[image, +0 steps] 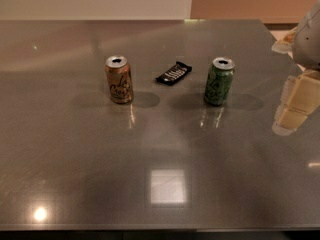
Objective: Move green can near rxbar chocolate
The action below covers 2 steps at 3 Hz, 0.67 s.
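The green can [219,81] stands upright on the grey table, right of centre, with a silver top and dark script on its side. The rxbar chocolate [174,73] lies flat to its left and slightly farther back, a black wrapper with white lettering, about a can's width of gap from the can. My gripper [295,106] is at the right edge of the view, cream-coloured, to the right of the green can and apart from it, holding nothing.
An orange-gold can [119,79] stands upright left of the bar. The grey table [165,184] reaches to the near edge at the bottom and to a wall at the back. Bright light reflections lie on the near part.
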Tool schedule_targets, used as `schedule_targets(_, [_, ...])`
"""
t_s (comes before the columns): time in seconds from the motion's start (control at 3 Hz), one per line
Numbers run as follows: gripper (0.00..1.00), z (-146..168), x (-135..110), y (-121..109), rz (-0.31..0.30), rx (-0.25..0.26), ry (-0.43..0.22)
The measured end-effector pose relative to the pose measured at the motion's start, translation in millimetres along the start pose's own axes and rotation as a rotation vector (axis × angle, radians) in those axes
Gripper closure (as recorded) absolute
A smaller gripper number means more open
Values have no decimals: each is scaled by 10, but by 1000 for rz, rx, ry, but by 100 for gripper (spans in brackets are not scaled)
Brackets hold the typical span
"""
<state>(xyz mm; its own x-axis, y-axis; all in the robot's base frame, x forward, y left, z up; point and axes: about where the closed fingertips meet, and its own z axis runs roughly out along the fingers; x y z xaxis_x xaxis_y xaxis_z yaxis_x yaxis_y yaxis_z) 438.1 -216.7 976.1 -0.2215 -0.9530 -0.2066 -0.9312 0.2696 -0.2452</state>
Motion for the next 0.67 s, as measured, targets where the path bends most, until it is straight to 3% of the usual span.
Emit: schedule_targets(0.67, [0,39,-25,-122,23,17,-20])
